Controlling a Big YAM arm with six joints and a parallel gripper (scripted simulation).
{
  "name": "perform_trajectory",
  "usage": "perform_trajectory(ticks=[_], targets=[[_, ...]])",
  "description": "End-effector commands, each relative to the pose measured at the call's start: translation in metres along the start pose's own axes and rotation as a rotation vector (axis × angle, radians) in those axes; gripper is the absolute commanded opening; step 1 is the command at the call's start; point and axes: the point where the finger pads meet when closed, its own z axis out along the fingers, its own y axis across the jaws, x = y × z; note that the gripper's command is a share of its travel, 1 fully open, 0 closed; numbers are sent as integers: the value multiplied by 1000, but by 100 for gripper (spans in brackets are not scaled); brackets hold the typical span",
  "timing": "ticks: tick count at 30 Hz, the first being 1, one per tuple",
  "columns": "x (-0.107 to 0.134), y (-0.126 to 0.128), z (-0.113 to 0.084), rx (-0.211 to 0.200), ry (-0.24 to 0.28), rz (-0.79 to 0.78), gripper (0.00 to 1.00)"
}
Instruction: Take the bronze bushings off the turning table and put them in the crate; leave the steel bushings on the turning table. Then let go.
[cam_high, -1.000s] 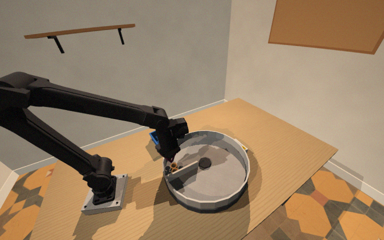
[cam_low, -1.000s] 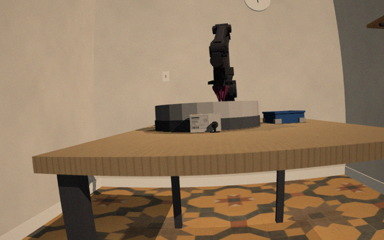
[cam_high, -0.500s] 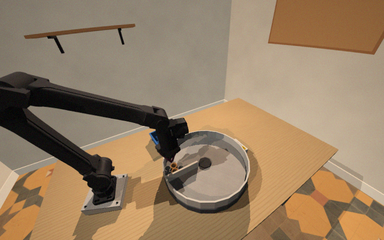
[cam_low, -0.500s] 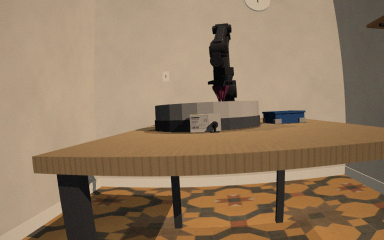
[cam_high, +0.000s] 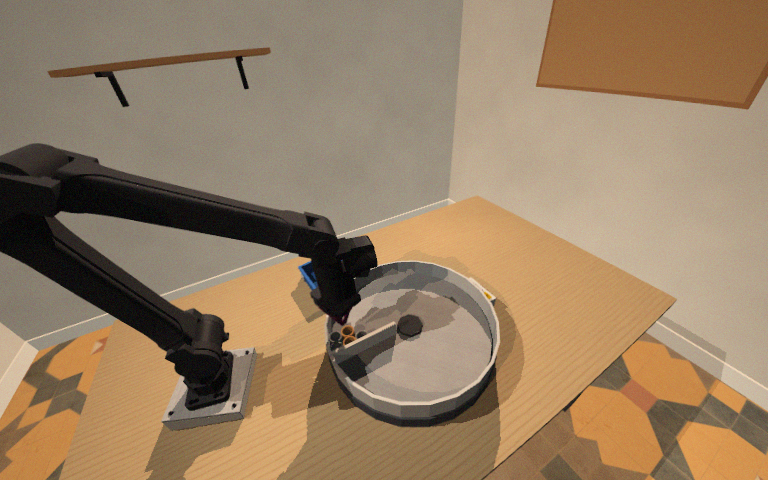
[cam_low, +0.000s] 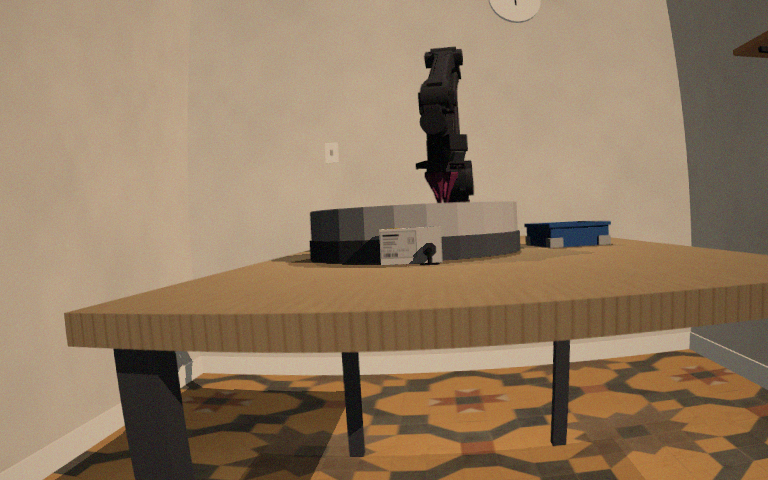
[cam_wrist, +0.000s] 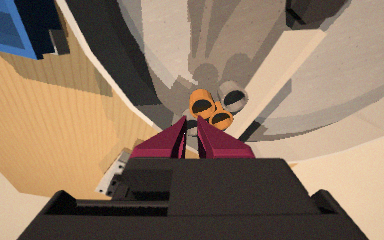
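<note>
The grey turning table (cam_high: 413, 339) holds a cluster of bushings against a pale fence bar (cam_high: 368, 341) at its left rim. In the wrist view two bronze bushings (cam_wrist: 201, 104) (cam_wrist: 220, 119) lie side by side, with a steel bushing (cam_wrist: 235, 99) just beyond them. In the top view the bronze ones (cam_high: 347, 333) sit beside a steel one (cam_high: 335, 338). My gripper (cam_wrist: 192, 120) hangs just above the near bronze bushings, fingers nearly together, with nothing held. It also shows in the top view (cam_high: 341, 318) and the exterior view (cam_low: 443, 195). The blue crate (cam_high: 307, 275) stands behind the arm.
The table's raised rim (cam_low: 413, 229) surrounds the bushings. A dark hub (cam_high: 408, 326) sits at its centre. A small control box (cam_low: 408, 246) is fixed to the table's side. The crate (cam_low: 567, 232) sits on the wooden table top beside the turning table. The arm's base plate (cam_high: 209, 390) is at the left.
</note>
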Motion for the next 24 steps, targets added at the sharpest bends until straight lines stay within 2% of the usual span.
perform_trajectory(ticks=[1, 24], targets=[[5, -1, -1, -7, 7, -2, 12], [3, -2, -1, -4, 1, -3, 12]])
